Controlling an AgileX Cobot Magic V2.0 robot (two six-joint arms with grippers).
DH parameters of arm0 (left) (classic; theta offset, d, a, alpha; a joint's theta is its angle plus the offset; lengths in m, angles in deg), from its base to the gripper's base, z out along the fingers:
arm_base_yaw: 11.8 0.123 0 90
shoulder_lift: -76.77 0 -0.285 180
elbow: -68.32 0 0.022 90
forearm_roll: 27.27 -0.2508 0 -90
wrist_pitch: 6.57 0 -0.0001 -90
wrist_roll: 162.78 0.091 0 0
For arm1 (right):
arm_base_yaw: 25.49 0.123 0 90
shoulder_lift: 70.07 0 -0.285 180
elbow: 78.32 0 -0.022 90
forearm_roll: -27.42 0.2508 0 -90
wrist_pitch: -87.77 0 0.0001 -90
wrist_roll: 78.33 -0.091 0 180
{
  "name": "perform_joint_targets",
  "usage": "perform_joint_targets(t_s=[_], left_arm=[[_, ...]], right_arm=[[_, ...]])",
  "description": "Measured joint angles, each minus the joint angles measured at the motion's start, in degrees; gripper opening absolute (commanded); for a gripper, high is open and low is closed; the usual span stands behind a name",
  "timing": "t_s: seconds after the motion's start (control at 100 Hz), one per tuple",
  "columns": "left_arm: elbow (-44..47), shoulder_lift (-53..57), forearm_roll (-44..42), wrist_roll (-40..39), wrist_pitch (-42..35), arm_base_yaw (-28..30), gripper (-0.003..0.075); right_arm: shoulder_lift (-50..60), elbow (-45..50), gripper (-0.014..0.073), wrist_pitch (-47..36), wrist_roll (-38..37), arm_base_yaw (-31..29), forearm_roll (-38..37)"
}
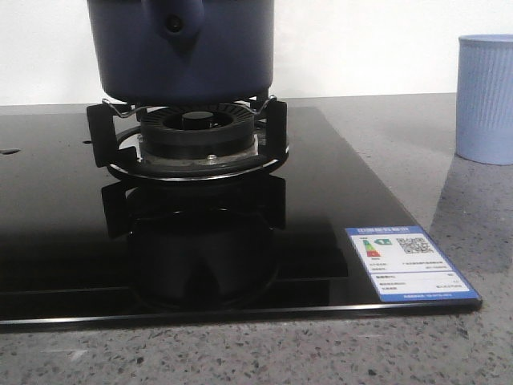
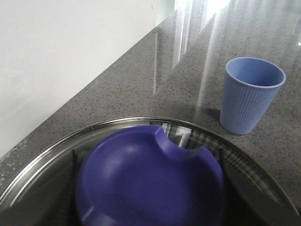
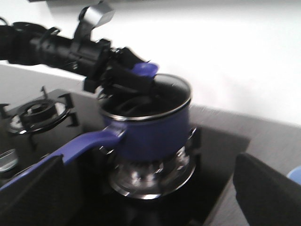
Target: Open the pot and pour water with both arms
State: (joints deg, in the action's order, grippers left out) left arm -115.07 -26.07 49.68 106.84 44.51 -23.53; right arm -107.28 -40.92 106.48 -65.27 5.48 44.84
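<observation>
On the left of the speckled grey stone counter [image 1: 240, 357] lies a glossy black glass hob [image 1: 200, 249], and the large round dark navy-blue pot [image 1: 180, 48] sits on the black burner grate [image 1: 188, 132] there, its long blue handle [image 3: 80, 143] reaching out toward the right arm, presumably so that arm can take it for pouring.

Over the pot, the left pincer [image 3: 136, 77] is clamped on the blue knob [image 3: 143, 69] of the round glass lid with a steel rim [image 2: 42, 165]. In the right wrist view the lid lies level, its edge all round on the pot's rim; that suits the opening step, which looks under way rather than finished. The left wrist view looks straight down on the blurred knob, with the dark, blurred fingers showing on both sides of it.

The right pincer [image 3: 155, 212] is spread wide and holds nothing, its dark fingers [image 3: 268, 193] near the handle but apart from it, seemingly waiting for the lid to clear.

Well to the right stands the pale blue ribbed plastic cup [image 1: 486, 96], upright and clear of the hob, likely to receive the water.
</observation>
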Motion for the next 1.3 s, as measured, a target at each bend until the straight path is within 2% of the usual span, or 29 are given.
perform_joint_targets(t_s=[0.22, 0.29, 0.41, 0.57, 0.65, 0.94, 1.14, 1.3], left_arm=[[0.1, 7.3, 0.2, 0.0, 0.2, 0.0, 0.0301], [0.1, 9.9, 0.2, 0.0, 0.8, 0.0, 0.0301], [0.1, 13.7, 0.2, 0.0, 1.6, 0.0, 0.0301], [0.1, 17.9, 0.2, -2.1, 3.0, 0.0, 0.0301], [0.1, 19.8, 0.2, -3.4, 4.4, 0.0, 0.0301], [0.1, 23.7, 0.7, -4.4, 6.7, 0.0, 0.0301], [0.1, 23.8, 1.8, -4.4, 7.0, 0.0, 0.0301], [0.1, 23.8, 2.1, -4.5, 7.2, 0.0, 0.0301]], right_arm=[[0.0, 0.0, 0.0655, -4.0, 0.0, -1.0, -14.3], [0.0, 0.0, 0.0655, -3.6, 0.0, -3.3, -18.3], [0.0, 0.0, 0.0655, -2.4, -0.2, -10.3, -20.8], [0.0, 2.3, 0.0655, -2.0, -1.6, -20.7, -21.3], [0.0, 5.1, 0.0655, -2.9, -3.9, -23.7, -21.1], [-2.3, 17.5, 0.0655, -17.0, -5.8, -24.2, -16.1], [-8.1, 18.4, 0.0656, -26.3, -6.1, -22.6, -14.5], [-14.7, 18.4, 0.0656, -29.7, -6.1, -22.3, -12.5]])
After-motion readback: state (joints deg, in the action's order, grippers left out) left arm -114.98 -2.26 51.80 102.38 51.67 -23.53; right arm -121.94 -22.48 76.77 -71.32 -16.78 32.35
